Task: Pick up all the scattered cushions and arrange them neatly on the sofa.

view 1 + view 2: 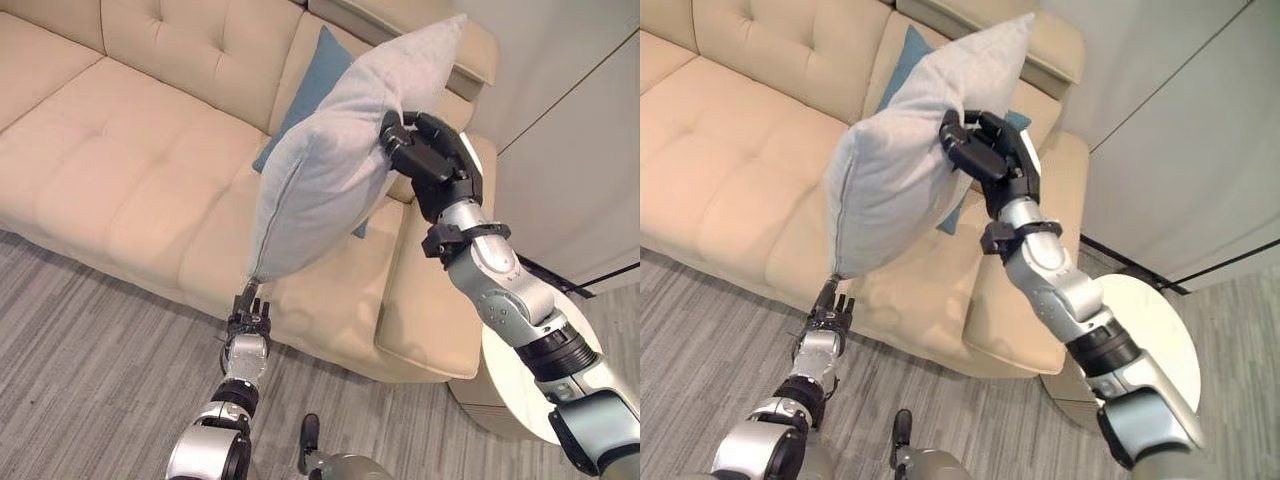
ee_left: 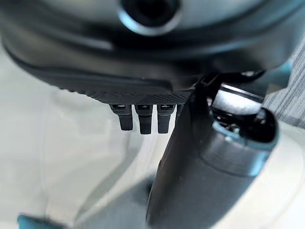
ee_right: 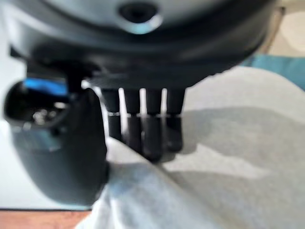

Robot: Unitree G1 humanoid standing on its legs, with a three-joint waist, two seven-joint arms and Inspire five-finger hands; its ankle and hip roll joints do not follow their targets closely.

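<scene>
Left eye view: we see the grey cushion [image 1: 340, 160] held aloft over the sofa [image 1: 120, 150], right hand [image 1: 425, 150] clenched on its edge. Left hand [image 1: 248, 322] sits at its bottom corner, grip hard to tell. Blue cushion [image 1: 318, 72] mostly hidden behind.

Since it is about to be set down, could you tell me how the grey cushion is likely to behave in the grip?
The grey cushion probably is soft: its edge bunches where the right hand pinches it. It seems light, since it hangs from one edge grip with the left hand at its lowest corner. It will likely swing or sag, then slump against the blue cushion on the sofa.
</scene>
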